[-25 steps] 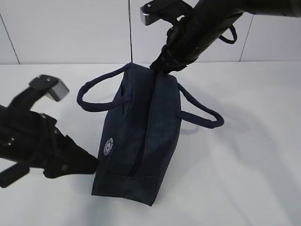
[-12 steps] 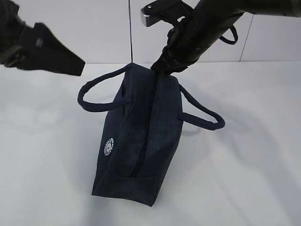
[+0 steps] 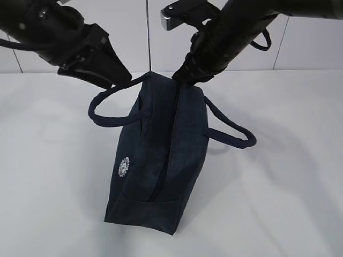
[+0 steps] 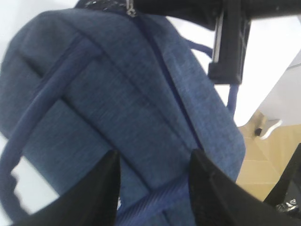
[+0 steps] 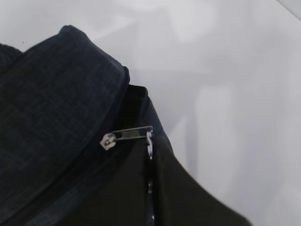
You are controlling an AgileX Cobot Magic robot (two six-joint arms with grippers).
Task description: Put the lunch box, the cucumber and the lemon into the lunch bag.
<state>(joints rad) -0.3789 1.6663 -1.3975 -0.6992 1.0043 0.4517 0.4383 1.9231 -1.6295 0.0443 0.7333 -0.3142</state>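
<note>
On the white table [image 3: 289,203] in the exterior view stands 1 lunch bag [image 3: 155,166], zipped along its top, with 2 loop handles and 1 round white logo [image 3: 124,167]. Nothing else lies around it. The left gripper [image 3: 115,80] hangs by the left handle [image 3: 107,110]; the right gripper [image 3: 185,75] sits at the bag's far end.

From the left wrist, 2 dark fingers [image 4: 101,193] stand about half open above the bag, holding nothing.

From the right wrist, the metal zipper pull [image 5: 128,135] meets the gripper's black finger; whether the jaws pinch its ring cannot be told.
</note>
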